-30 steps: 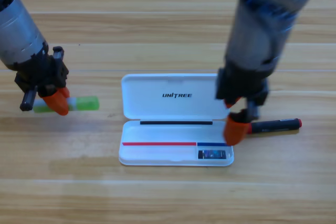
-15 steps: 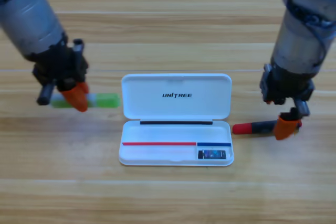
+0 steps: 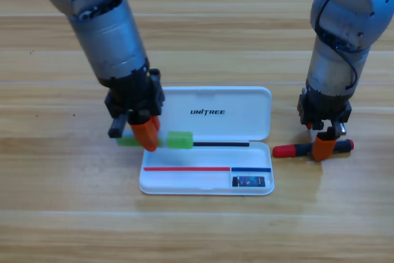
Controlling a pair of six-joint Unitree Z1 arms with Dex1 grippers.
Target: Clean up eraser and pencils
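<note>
High view: the left gripper [image 3: 146, 137] is clamped on the green pencil [image 3: 178, 140], which lies level over the left edge of the open white case [image 3: 206, 180], its green end reaching right above the tray. The right gripper [image 3: 323, 147] points down onto the red marker [image 3: 295, 149], which lies on the table [image 3: 197, 232] just right of the case; whether it grips cannot be told. The eraser [image 3: 249, 181] sits in the tray's near right corner, well apart from both grippers.

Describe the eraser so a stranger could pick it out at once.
Find the open white case mid-table. In its lower tray's right corner lies the eraser: a small dark block with a bluish label, far shorter than the green pen or red-capped marker.
</note>
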